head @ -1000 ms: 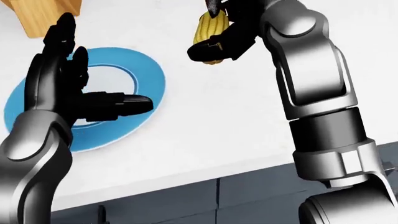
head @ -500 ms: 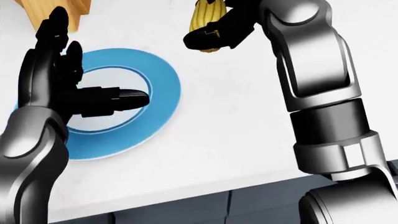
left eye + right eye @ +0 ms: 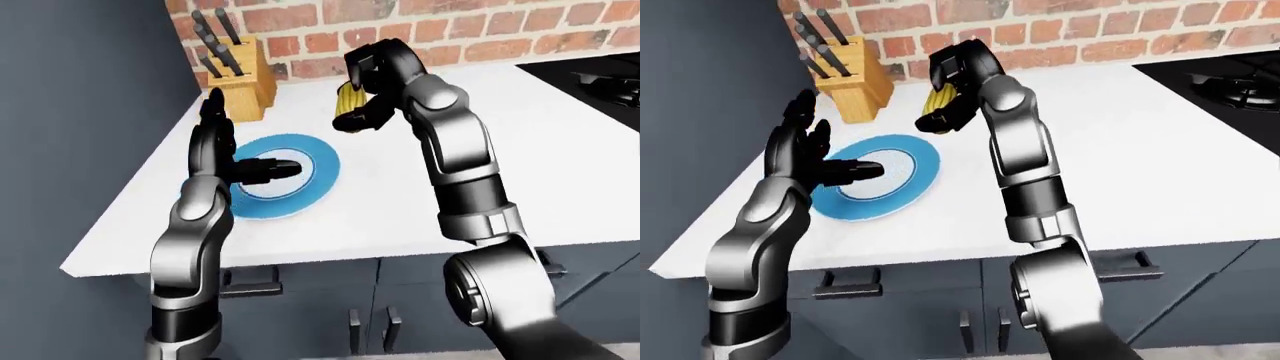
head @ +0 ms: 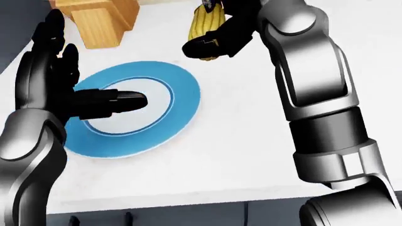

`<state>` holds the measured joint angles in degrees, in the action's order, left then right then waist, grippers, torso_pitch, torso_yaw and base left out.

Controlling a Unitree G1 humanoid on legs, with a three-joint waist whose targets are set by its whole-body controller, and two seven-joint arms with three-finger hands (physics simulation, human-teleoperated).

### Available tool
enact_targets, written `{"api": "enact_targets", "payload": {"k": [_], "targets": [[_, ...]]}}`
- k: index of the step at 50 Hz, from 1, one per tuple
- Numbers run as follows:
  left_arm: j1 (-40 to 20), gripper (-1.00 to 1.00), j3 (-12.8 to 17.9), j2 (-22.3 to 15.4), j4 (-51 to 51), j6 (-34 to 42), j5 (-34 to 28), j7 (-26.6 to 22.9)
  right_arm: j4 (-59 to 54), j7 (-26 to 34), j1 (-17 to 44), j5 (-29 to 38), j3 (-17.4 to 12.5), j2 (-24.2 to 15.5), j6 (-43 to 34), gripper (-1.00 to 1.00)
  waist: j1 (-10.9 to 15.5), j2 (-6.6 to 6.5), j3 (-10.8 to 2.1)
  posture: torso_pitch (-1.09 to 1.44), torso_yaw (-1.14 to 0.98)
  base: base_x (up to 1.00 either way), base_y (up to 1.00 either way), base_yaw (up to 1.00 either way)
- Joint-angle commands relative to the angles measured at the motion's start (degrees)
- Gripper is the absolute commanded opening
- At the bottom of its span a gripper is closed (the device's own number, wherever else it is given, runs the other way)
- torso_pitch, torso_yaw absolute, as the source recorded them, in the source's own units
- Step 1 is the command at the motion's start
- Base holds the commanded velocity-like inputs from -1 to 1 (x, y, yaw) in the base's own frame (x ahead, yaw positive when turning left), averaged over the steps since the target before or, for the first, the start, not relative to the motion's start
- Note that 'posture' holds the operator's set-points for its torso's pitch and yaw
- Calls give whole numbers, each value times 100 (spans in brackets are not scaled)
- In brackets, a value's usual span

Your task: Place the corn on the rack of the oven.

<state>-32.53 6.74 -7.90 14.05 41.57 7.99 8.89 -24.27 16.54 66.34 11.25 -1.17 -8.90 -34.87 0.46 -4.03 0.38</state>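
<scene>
A yellow corn cob (image 4: 204,24) is held in the air above the white counter (image 4: 239,141), near the top of the head view, with my right hand (image 4: 213,35) shut on it. Black fingers wrap its lower end. My left hand (image 4: 75,89) hovers open over the left part of a blue plate (image 4: 179,101), thumb pointing right, holding nothing. In the right-eye view the corn (image 3: 939,101) hangs just right of the knife block. No oven shows in any view.
A wooden knife block (image 3: 238,82) stands at the counter's far left by the brick wall (image 3: 450,30). A black stove top (image 3: 1225,75) lies at the right. Dark cabinet doors with handles (image 3: 850,289) run below the counter edge. A dark wall (image 3: 80,112) fills the left.
The camera has shifted, so the plate and knife block sit lower and further right in the head view. The right hand keeps the corn raised; the left hand stays open.
</scene>
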Motion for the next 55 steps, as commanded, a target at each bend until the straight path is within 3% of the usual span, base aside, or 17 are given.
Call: {"api": "enact_targets", "payload": {"k": [1,4,5,12,20,22,23,24,25,27,36,39,40,43,51,54,55], "targets": [[-195,100,-40,-7,261,-204,10,-24,238,-66,259,36,-121,-102,166,-100,-63,63,-186,0,0,-54,0,98],[-195,100,-47,-4,261,-204,2,-23,231,-67,256,37,-124,-98,172,-100,-101,381,-102,0,0,-54,0,98],[-188,100,-47,-1,247,-222,-1,-28,236,-69,247,37,-122,-91,172,-100,-118,627,-153,0,0,-55,0,98],[-198,100,-39,1,276,-186,4,-30,247,-58,236,42,-120,-90,173,-100,-165,489,-208,0,0,-55,0,99],[-185,100,-54,16,247,-214,-3,-34,239,-53,220,47,-118,-84,181,-100,-98,72,9,0,0,-55,0,98],[-192,100,-53,16,262,-190,-1,-31,244,-37,242,51,-121,-100,162,-100,-96,-205,-10,0,0,-55,0,99],[-193,100,-52,18,258,-193,-1,-30,249,-32,251,55,-118,-103,147,-100,-41,-561,-175,0,0,-54,0,98],[-193,100,-52,18,264,-188,-1,-29,252,-32,253,56,-120,-102,143,-100,55,-221,94,0,0,-55,0,100],[-191,100,-54,18,255,-201,-1,-35,239,-32,251,57,-122,-104,156,-100,-35,-296,-141,0,0,-55,0,99],[-206,100,-43,14,267,-179,7,-32,233,-32,274,65,-119,-105,140,-100,-5,-217,-280,0,0,-54,0,100],[-192,100,-52,14,275,-189,9,-25,264,-46,219,68,-129,-98,149,-100,48,139,42,0,0,-55,0,100],[-176,100,-62,18,260,-216,-2,-30,294,-50,166,67,-127,-96,167,-100,59,589,-78,0,0,-55,0,100],[-175,100,-60,21,258,-218,-2,-31,305,-50,157,66,-127,-95,164,-100,-9,454,60,0,0,-55,0,100],[-172,100,-56,19,281,-201,-1,-32,312,-52,156,65,-126,-90,161,-100,80,516,-98,0,0,-55,0,100],[-180,100,-42,15,267,-210,3,-36,302,-70,123,64,-120,-67,176,-100,82,93,-14,0,0,-55,0,100],[-190,100,-41,12,277,-191,8,-33,294,-66,123,65,-117,-69,183,-100,72,-185,30,0,0,-55,0,100],[-190,100,-43,11,282,-184,8,-32,291,-63,121,65,-113,-67,186,-100,132,-478,-70,0,0,-55,0,100]]}}
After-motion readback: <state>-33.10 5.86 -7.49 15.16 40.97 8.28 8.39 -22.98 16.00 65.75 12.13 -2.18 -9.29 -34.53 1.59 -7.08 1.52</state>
